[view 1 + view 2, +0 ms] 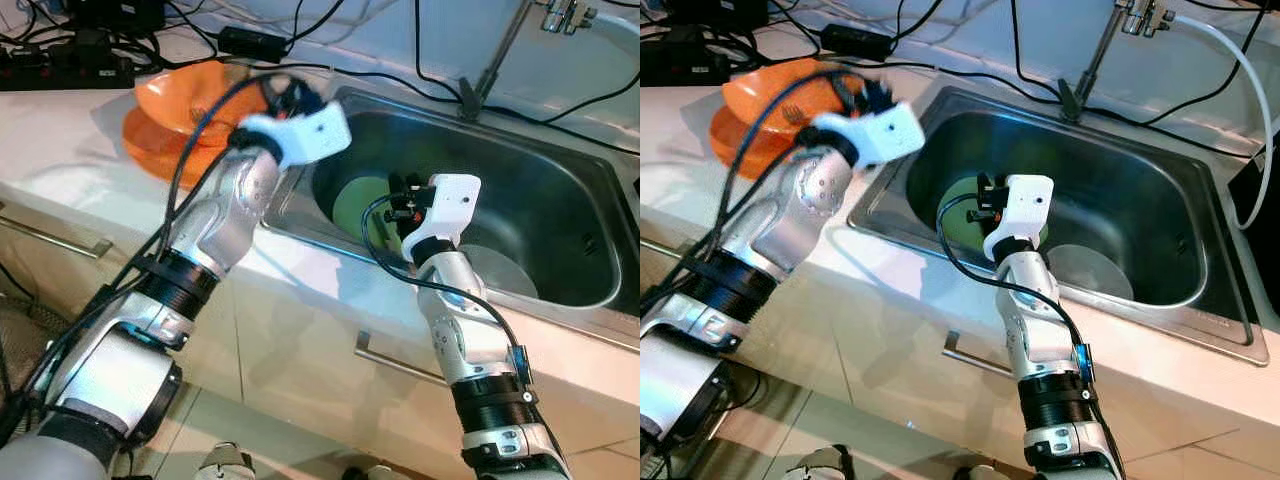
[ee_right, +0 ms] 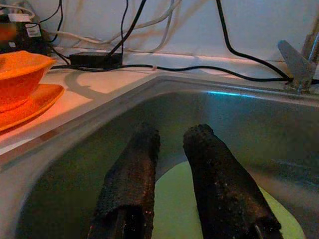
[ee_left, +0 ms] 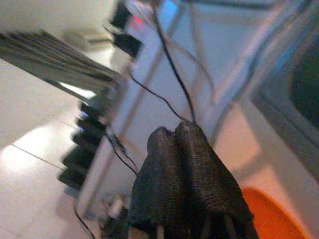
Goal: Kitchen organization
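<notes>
A green plate [image 1: 358,205] lies flat in the steel sink [image 1: 560,215]. My right gripper [image 2: 172,137] hangs just above the plate, open with a narrow gap and nothing between its fingers [image 2: 132,169]. On the counter left of the sink an orange bowl [image 1: 185,92] sits on an orange plate [image 1: 150,150]. My left gripper [image 3: 174,132] hovers above the counter between the bowl and the sink's corner, blurred. It is shut, its two fingers pressed together with nothing in them.
A pale grey round dish [image 1: 500,272] lies in the sink beside the green plate. The faucet [image 1: 495,55] rises at the sink's back edge. Black cables [image 1: 400,80] and a power strip [image 1: 60,72] run along the back of the counter. Cabinet handles [image 1: 385,362] sit below.
</notes>
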Motion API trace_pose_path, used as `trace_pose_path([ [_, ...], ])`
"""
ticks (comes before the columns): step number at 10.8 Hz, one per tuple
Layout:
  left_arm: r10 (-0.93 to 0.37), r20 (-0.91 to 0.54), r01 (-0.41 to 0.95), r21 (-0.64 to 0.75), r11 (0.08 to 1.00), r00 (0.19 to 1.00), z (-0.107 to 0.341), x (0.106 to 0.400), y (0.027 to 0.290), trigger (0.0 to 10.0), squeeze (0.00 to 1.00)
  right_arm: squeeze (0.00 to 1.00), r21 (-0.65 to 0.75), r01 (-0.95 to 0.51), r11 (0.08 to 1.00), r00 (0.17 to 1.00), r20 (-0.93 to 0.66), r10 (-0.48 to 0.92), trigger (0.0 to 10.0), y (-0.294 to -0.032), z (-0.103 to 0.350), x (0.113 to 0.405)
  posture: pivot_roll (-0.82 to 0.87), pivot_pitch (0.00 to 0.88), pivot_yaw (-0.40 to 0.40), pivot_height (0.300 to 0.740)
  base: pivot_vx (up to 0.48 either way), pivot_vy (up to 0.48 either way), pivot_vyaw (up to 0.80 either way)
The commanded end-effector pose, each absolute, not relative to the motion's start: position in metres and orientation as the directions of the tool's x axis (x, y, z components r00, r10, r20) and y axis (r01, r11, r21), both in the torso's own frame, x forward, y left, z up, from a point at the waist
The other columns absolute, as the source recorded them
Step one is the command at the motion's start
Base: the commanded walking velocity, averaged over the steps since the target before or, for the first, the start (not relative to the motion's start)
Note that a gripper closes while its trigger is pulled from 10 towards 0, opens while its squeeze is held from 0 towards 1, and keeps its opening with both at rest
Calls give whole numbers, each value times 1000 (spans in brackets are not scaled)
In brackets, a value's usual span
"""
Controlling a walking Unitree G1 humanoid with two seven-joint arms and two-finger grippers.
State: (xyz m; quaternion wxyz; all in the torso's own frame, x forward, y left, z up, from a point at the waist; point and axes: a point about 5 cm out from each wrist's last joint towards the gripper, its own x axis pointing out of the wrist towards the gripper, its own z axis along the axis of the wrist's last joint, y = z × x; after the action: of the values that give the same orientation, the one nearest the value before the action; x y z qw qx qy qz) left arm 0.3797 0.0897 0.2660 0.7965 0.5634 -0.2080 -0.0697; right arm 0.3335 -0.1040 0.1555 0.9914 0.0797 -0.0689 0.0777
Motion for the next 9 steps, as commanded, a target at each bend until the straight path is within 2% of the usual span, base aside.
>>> trace_pose_path([
  [1,-404,336,-187,912,365,851,287,373,77,0,0,0,155,-138,978,983,146,115,10000,-110,156,334,54,68,-131,740,0,0,0],
  [2,-512,414,-146,863,483,753,301,358,57,0,0,0,156,-136,978,983,145,113,10000,-110,156,334,54,68,-131,740,0,0,0],
  [3,-547,427,-115,851,513,720,304,353,51,0,0,0,157,-135,978,983,146,112,10000,-110,156,334,54,68,-131,740,0,0,0],
  [4,-629,430,8,822,570,648,303,341,36,1216,0,0,158,-130,979,984,145,107,10000,-111,155,334,54,68,-131,740,0,0,0],
  [5,-657,440,126,766,630,612,301,333,27,7843,0,0,157,-123,980,984,145,100,10000,-112,155,334,55,69,-127,740,0,0,0],
  [6,-659,441,222,703,676,610,300,332,23,10000,0,0,156,-118,981,985,144,96,10000,-113,155,334,55,69,-127,740,0,0,0],
  [7,-665,429,336,620,709,612,296,333,22,10000,0,0,157,-114,981,985,143,92,10000,-114,154,334,54,68,-125,740,0,0,0],
  [8,-653,442,431,506,747,615,296,333,24,10000,0,1000,161,-111,981,986,144,88,10000,-115,154,334,54,70,-124,740,0,0,0],
  [9,-640,446,511,385,768,626,296,334,28,10000,0,1000,157,-106,982,986,145,84,10000,-115,155,334,54,70,-125,740,0,0,0],
])
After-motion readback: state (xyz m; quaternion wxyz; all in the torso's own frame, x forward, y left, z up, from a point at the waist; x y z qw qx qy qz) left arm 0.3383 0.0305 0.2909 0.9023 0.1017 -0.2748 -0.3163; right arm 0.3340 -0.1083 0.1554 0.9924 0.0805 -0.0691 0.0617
